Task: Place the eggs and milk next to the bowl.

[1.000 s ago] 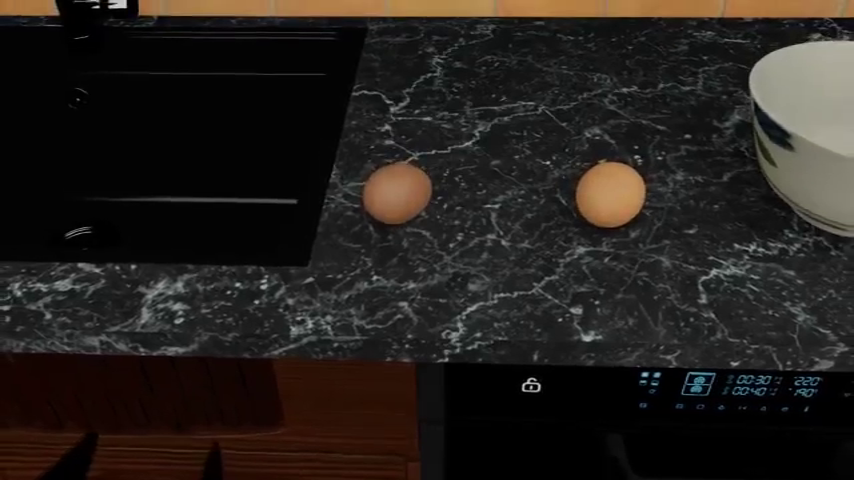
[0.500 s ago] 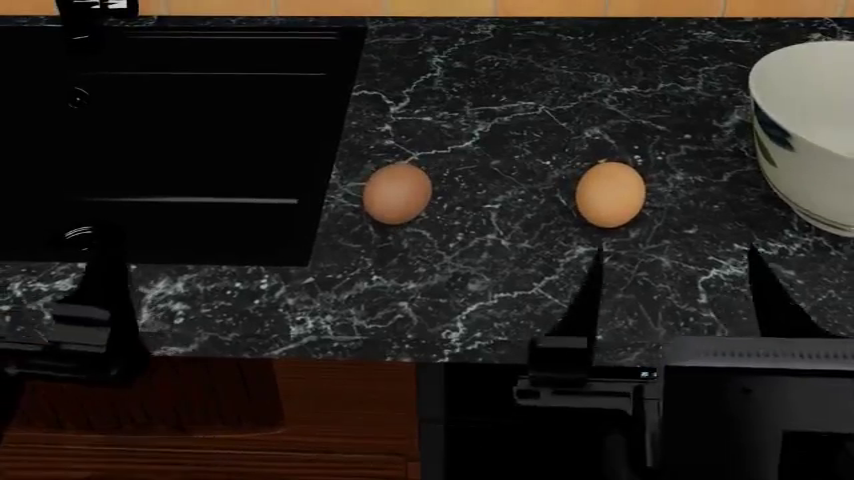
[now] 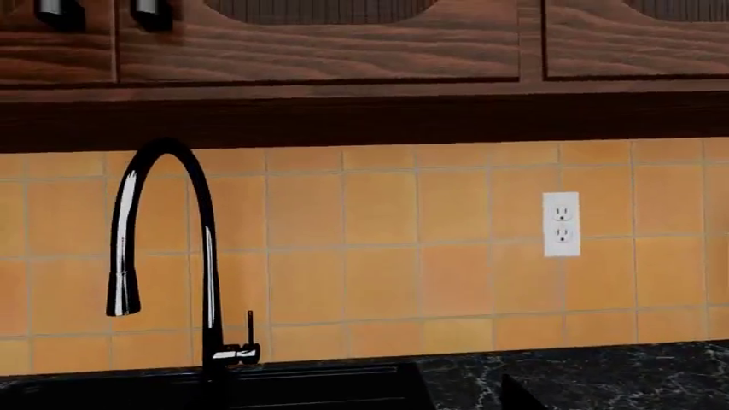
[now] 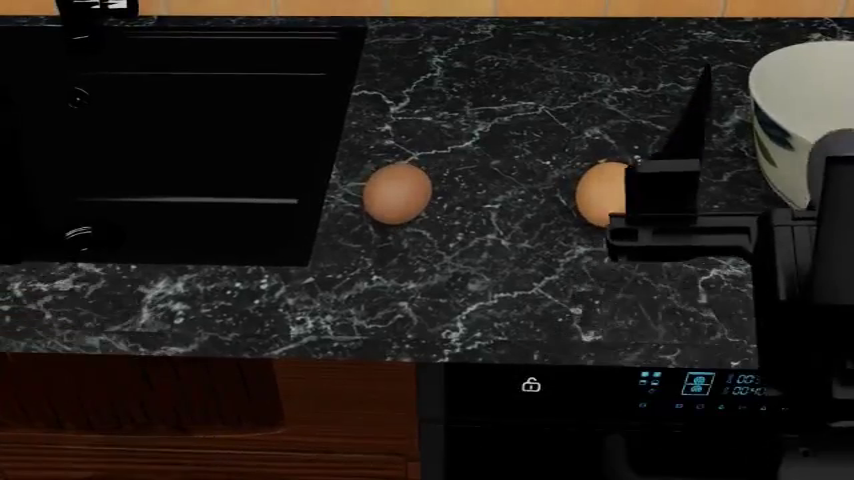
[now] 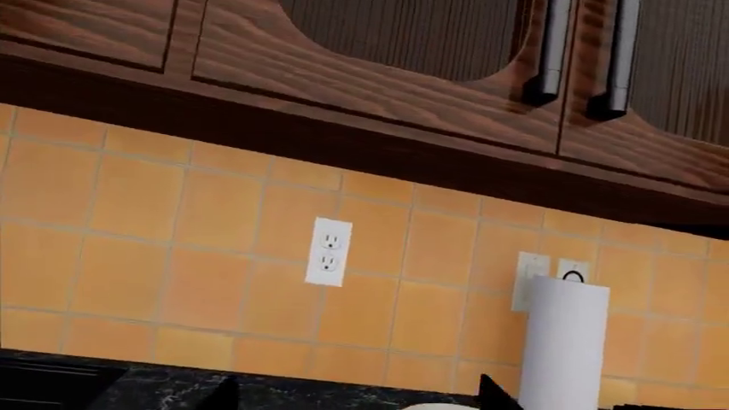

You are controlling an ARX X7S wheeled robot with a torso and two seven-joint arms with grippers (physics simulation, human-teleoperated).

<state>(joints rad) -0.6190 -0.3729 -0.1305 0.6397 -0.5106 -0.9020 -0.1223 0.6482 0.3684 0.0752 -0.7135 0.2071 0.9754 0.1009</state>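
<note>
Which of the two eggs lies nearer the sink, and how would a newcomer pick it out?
Start at the black sink sunk into the dark marble counter in the head view. Just beyond its rim lies the left egg, alone and fully exposed. The other egg, towards the bowl, is half hidden by the right tool.

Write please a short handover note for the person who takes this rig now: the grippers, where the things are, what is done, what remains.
Right gripper: raised over the counter between the right egg and the bowl; holds nothing visible, but open or shut cannot be told.
Left gripper: not in the head view; its wrist camera faces the faucet and the tiled wall.
Eggs: the left egg lies near the sink; the right egg is partly hidden behind the right gripper. Both lie apart from the bowl.
Milk: not seen in any view.
Done: nothing placed yet.
Left: move both eggs beside the bowl, then find the milk and place it there.
</note>
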